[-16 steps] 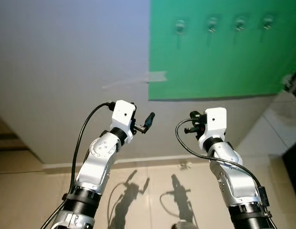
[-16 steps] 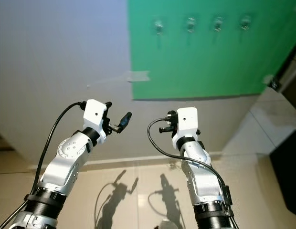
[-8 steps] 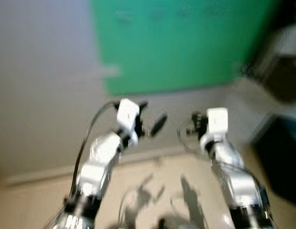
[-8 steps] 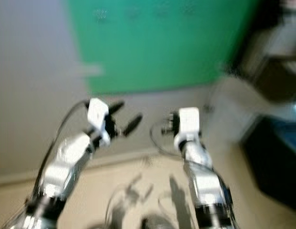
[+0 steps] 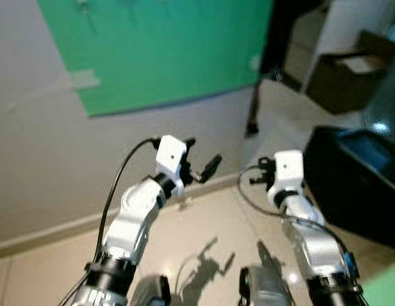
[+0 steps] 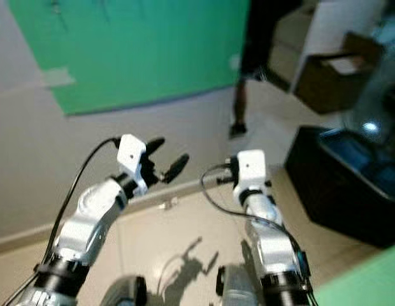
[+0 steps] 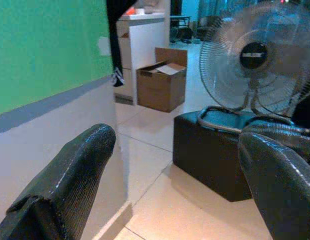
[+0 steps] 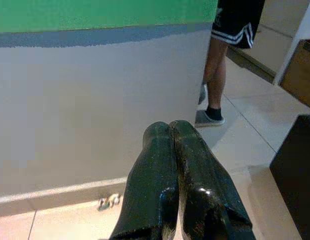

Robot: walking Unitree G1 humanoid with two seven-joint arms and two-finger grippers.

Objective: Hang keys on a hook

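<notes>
Landmark: green wall panel (image 5: 172,51), fixed to grey wall. Item 1, keys (image 8: 109,201): small metallic cluster on tiled floor at skirting board, well below panel; best seen in right wrist view, also a pale speck at the wall foot in head views. Item 2, hooks: 1 faint hook (image 5: 83,7) near panel's upper edge, blurred, others not discernible. Item 3, left gripper (image 5: 201,167): raised at chest height below panel, fingers spread wide, nothing between them. Item 4, right gripper (image 8: 176,165): also raised below panel, fingers pressed together, holding nothing. Item 5, a person's legs (image 8: 215,65), dark shorts, standing beside panel's far edge. Item 6, black box (image 5: 350,178), cardboard box (image 7: 162,82), fan (image 7: 257,57), all away from panel on robot's right. Step in hand, judged: locating and reaching keys. Rec.: square up to wall, bend low, bring open left gripper over keys, pinch the ring not loose blades, confirm hold before rising to hook. Mind person nearby.
</notes>
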